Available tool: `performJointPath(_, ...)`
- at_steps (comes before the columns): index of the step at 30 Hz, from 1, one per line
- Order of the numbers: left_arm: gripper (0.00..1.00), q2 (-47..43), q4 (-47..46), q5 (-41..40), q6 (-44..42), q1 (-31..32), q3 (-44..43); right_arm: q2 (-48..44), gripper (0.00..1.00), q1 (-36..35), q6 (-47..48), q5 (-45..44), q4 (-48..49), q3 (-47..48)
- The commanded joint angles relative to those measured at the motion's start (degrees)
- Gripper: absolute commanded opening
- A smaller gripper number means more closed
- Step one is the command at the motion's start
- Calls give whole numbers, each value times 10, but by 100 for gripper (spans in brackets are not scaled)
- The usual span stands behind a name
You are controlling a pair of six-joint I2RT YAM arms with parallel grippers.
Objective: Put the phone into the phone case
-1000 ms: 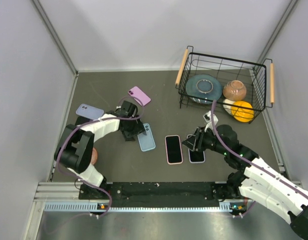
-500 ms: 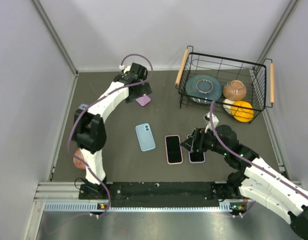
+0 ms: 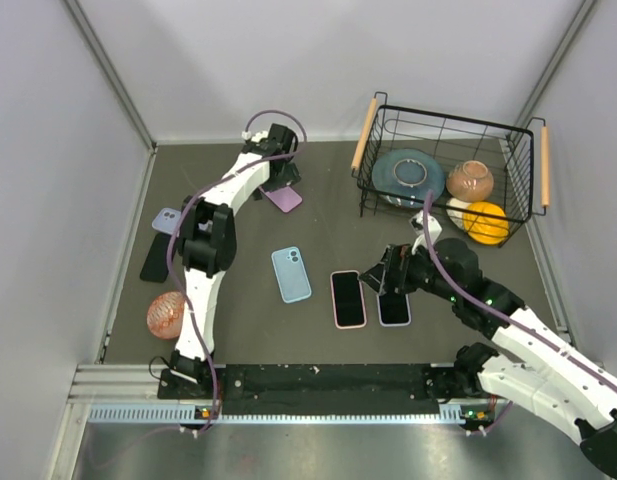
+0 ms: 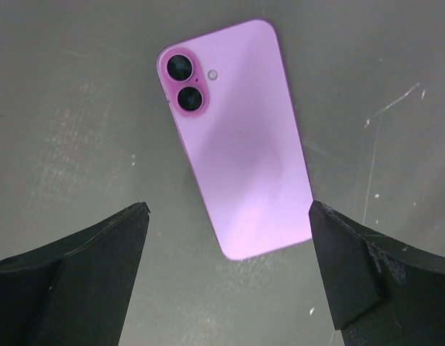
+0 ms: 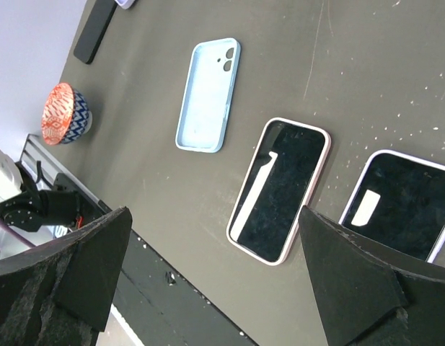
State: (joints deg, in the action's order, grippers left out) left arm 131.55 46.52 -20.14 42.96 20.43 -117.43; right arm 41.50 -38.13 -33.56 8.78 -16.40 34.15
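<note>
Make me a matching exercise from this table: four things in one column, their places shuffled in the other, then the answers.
Things
1. pink phone
2. light blue phone case
3. blue plate
4. orange-red patterned bowl

Places
A. inside the wire basket
B. near-left corner of the table
C. far side, back up, below the open left hand
D. mid-table, just left of the pink-edged screen-up phone

Pairs: 1-C, 2-D, 3-A, 4-B
</note>
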Motion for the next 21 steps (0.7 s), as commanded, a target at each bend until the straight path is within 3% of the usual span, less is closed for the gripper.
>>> performJointPath(1,98,34,-28,0,1,-2,-49,16,99,-5,23,-11,-7,42)
performJointPath(7,94,61,-47,12,-6,-6,-60,27,99,-5,32,-12,-7,50)
performJointPath(21,93,107,-15,27,25,-17,-66,16,98,-5,38,-15,-17,53)
